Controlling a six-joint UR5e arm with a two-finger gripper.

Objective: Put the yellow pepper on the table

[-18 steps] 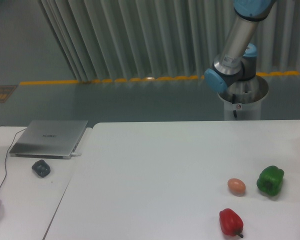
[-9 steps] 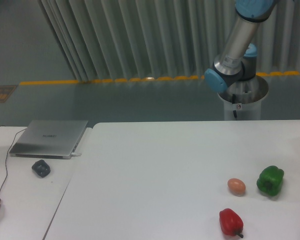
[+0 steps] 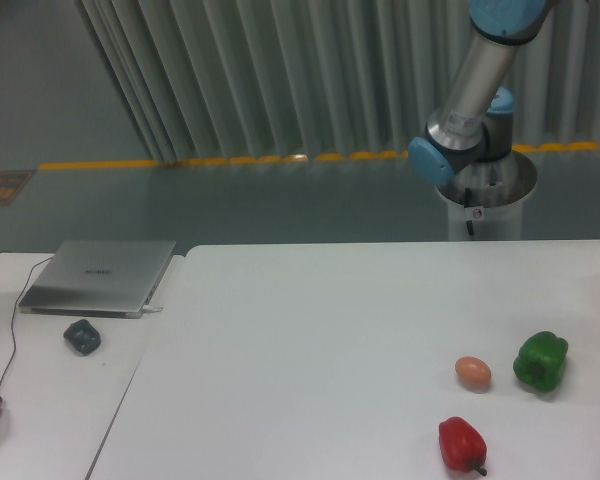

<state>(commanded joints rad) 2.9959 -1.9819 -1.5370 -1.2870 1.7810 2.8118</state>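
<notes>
The UR5e arm (image 3: 475,85) is rising out the top at one o'clock, its gripper out of view, so finger state I cannot tell. No yellow pepper is showing. On the table (image 3: 310,340), at four o'clock, a green pepper (image 3: 541,361), egg (image 3: 472,372) and red pepper (image 3: 461,443) are sitting.

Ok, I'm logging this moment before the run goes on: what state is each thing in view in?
Green pepper: resting on the table, untouched.
Red pepper: lying on the table, stem toward the camera.
Egg: resting beside the green pepper, apart from it.
Laptop: closed, on the side desk.
Yellow pepper: not in view.
Pincer: out of frame; only arm visible.
</notes>
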